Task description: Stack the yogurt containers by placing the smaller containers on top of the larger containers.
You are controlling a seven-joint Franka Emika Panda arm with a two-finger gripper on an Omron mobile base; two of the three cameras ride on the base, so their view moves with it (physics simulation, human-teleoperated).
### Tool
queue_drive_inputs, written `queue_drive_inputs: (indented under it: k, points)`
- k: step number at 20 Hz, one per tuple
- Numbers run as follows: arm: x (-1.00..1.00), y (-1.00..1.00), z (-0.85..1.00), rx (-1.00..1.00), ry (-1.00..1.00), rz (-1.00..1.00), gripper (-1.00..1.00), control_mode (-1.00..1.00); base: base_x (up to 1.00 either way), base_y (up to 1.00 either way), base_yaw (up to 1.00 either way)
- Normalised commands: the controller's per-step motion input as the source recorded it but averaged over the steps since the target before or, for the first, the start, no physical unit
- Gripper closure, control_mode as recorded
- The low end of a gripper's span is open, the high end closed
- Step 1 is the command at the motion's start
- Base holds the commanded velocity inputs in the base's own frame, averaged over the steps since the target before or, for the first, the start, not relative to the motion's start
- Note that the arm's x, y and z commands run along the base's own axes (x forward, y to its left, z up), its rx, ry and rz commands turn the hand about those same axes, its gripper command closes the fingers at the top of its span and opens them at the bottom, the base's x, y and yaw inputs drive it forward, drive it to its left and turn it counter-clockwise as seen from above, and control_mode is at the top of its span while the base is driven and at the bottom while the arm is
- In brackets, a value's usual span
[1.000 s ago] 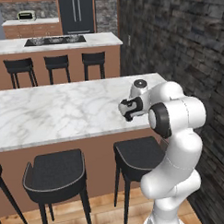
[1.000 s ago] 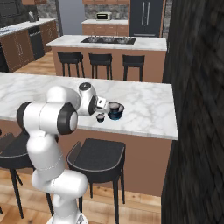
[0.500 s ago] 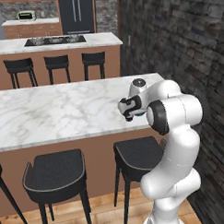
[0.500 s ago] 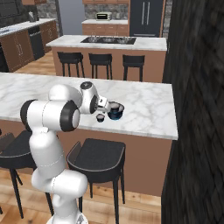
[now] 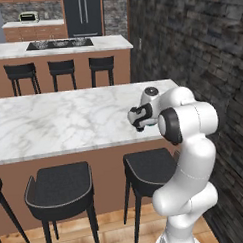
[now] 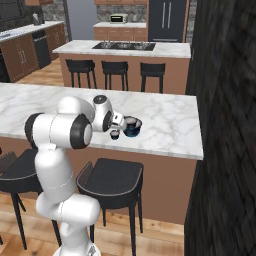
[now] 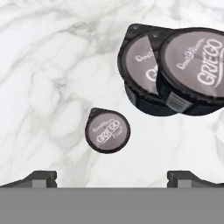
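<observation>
Small dark yogurt cup [image 7: 107, 130] with a grey "Griego" lid, standing alone on the white marble counter [image 7: 43, 87], seen from above between the two dark fingertips [image 7: 40, 178] of the gripper [image 7: 112, 179], jaws spread wide apart with nothing between them. Just beyond it, apart from it, two bigger-looking dark lidded tubs overlapping: one [image 7: 192, 70] raised and tilted over the other [image 7: 140, 70], hiding its right side; which is the large tub and which a nearer small cup cannot be told here. From the right base view, same small cup [image 6: 114, 134] near the front edge of the counter [image 6: 165, 120], just left of the squat dark tub with a blue body [image 6: 133, 127], gripper [image 6: 120, 125] hanging just above both. From the left base view, gripper [image 5: 137, 120] over the counter's right end, a sliver of blue beside it. Black stools [image 5: 61, 188] below the counter; a second counter with a cooktop [image 5: 60, 44] farther back; dark stone wall [image 5: 190, 40] to the right.
</observation>
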Motion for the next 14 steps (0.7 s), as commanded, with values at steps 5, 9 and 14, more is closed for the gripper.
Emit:
queue_drive_inputs:
  k: [5,9,14]
  points:
    - [0.03,0.00,-0.18,0.00,0.01,0.00,-1.00,-1.00,0.00,0.00,0.00]
    - [0.03,0.00,-0.12,0.00,0.00,0.00,-1.00,-1.00,0.00,0.00,0.00]
    - [0.07,0.00,-0.07,0.00,0.00,0.00,-1.00,-1.00,0.00,0.00,0.00]
